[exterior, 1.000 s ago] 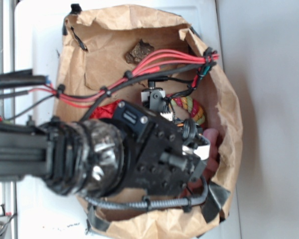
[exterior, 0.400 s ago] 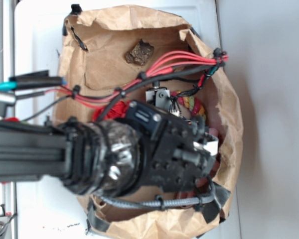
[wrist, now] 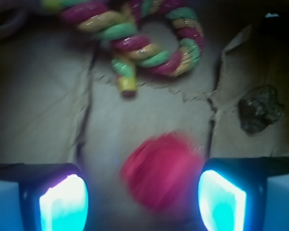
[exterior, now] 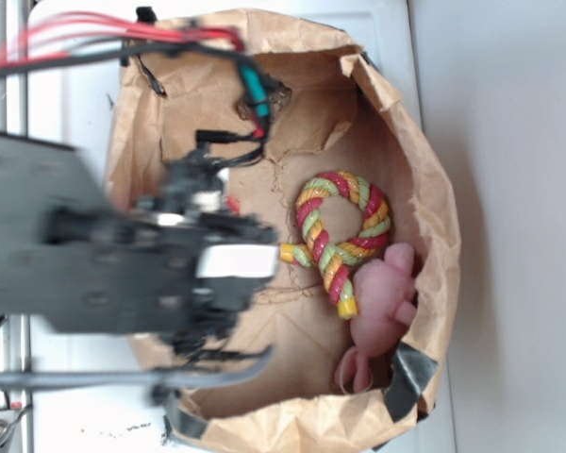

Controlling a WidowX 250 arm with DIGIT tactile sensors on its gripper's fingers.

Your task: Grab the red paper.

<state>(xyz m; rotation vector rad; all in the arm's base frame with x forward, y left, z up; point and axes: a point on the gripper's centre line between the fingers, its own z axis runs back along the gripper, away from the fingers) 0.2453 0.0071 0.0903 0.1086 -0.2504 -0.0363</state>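
Wrist view, lower centre: your end effector point(wrist: 142, 202) is wide open w/ red paper point(wrist: 159, 171) between fingers, ungripped.

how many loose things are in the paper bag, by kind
paper ball: 1, the red paper
rope toy: 1
pink plush: 1
dark lump: 1
total: 4
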